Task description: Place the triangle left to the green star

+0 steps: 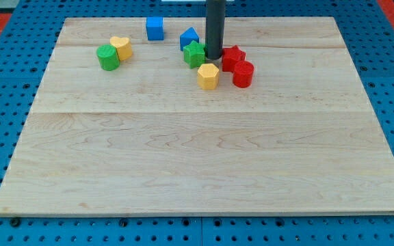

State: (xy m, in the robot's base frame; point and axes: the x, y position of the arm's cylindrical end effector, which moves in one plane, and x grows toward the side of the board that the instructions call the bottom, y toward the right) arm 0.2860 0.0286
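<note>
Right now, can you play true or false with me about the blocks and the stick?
1. My tip is between the green star and the red star. True.
2. The blue triangle sits at the view's bottom. False: it is near the top, just above and left of the green star.
3. The blue cube stands apart from the other blocks. True.
4. The green cylinder touches the red cylinder. False: they are far apart; it sits against a yellow block.
5. A yellow hexagon lies below my tip. True.
</note>
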